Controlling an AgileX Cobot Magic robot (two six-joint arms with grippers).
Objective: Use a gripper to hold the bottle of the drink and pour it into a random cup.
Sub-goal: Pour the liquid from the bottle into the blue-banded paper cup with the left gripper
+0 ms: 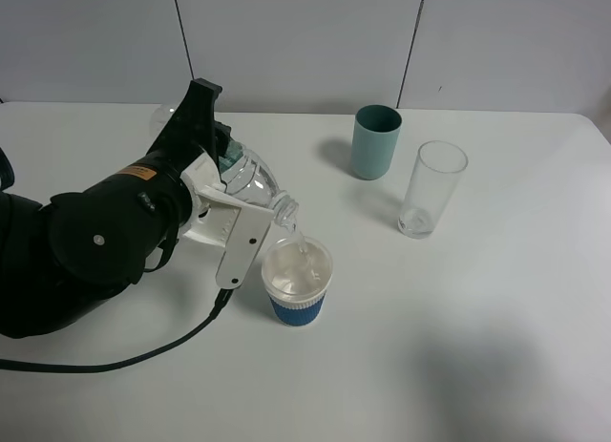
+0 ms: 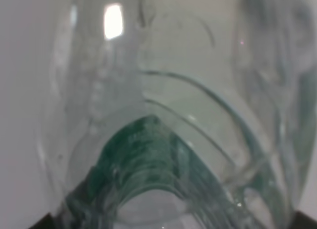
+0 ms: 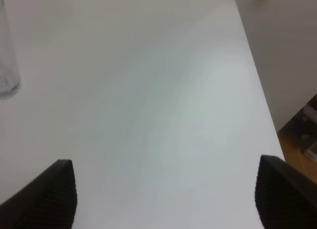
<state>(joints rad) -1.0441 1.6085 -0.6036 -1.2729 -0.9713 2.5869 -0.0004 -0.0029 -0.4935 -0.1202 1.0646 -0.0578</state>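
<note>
My left gripper (image 1: 233,198) is shut on the bottle of the drink (image 1: 250,178), a clear plastic bottle with a green label. The bottle is tipped over, its open neck (image 1: 284,211) just above the cup (image 1: 298,282). A thin stream of clear liquid falls into the cup, which is white with a ribbed blue sleeve. In the left wrist view the bottle (image 2: 163,115) fills the picture and hides the jaws. Over bare table, my right gripper (image 3: 166,199) is open, its black fingertips (image 3: 47,197) wide apart with nothing between them.
A teal tumbler (image 1: 375,141) stands at the back, and a tall clear glass (image 1: 431,188) is to its right. The glass (image 3: 6,66) also shows at the edge of the right wrist view. The table's right edge (image 3: 262,105) is close to my right gripper.
</note>
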